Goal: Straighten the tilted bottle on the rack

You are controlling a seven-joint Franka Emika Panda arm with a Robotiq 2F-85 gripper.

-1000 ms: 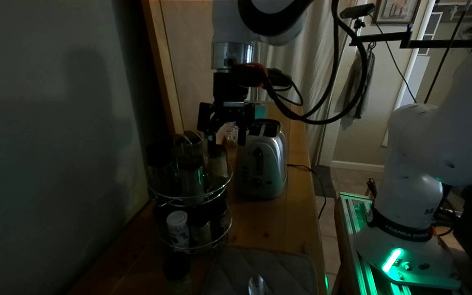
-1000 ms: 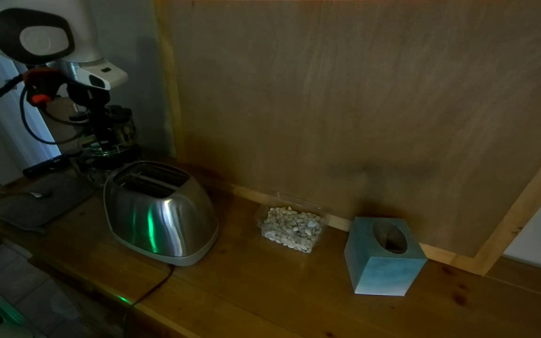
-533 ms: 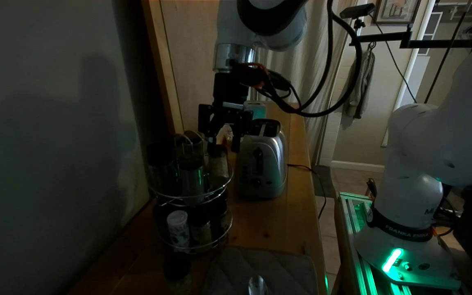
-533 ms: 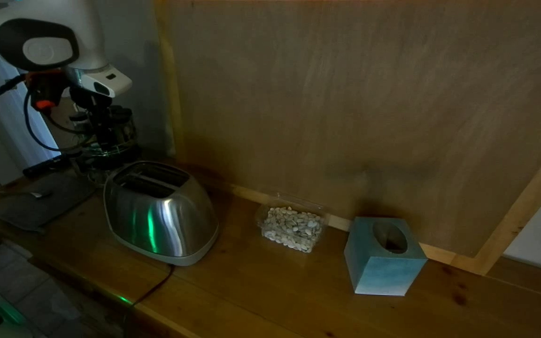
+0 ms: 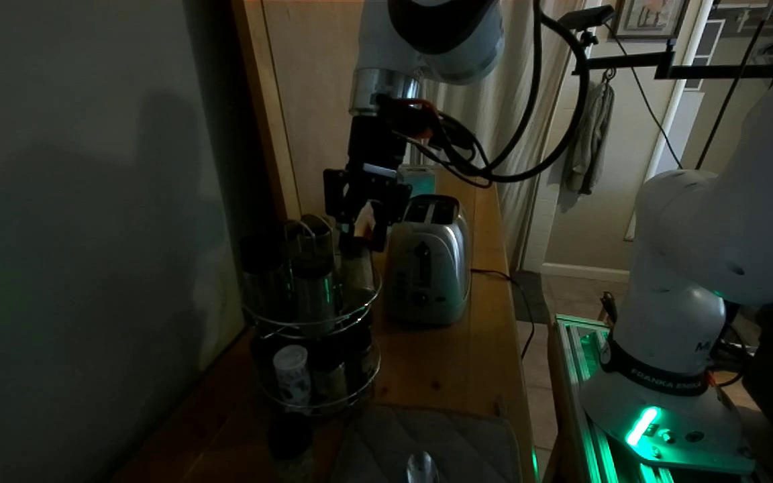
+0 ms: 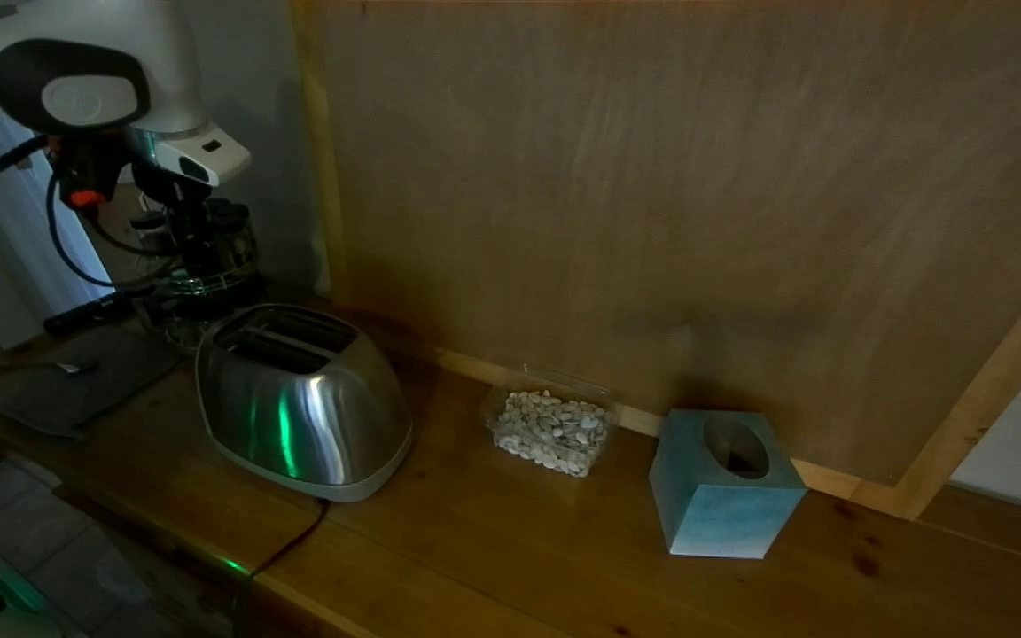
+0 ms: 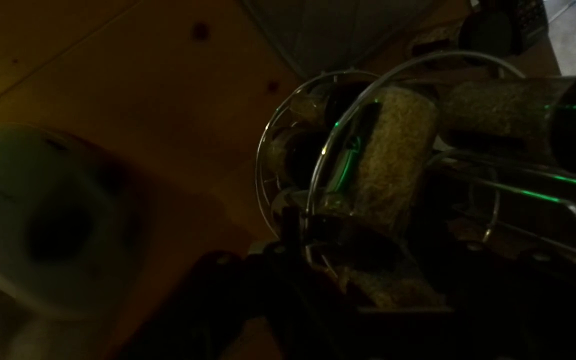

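In dim light, a black gripper [image 5: 362, 245] pointed down over the upper tier of a round wire rack [image 7: 324, 149], its jaws partway apart with the dark top of the tilted bottle [image 5: 358, 274] between them; whether they touched or held it could not be told. The bottle leaned inside the upper rim, on the side nearest the silver toaster [image 5: 439, 282], with grainy pale contents. The step in hand seemed to be taking hold of the bottle by its top. The next move probably called for an even squeeze, then a gentle tip to upright without knocking its neighbours. There was one gripper, one two-tier rack and one toaster. At least three containers [image 5: 313, 292] could be counted on the upper tier, the bottle among them, and at least three on the lower, one a white canister [image 5: 292, 372]; shadow may have hidden more. On the wooden table [image 6: 493, 540] were one loose jar [image 7: 485, 37], one remote control [image 7: 530, 20], one quilted mat [image 5: 440, 436] bearing one spoon [image 5: 422, 467], one batch of pale pebbles [image 6: 555, 430] and one blue box [image 6: 728, 523].
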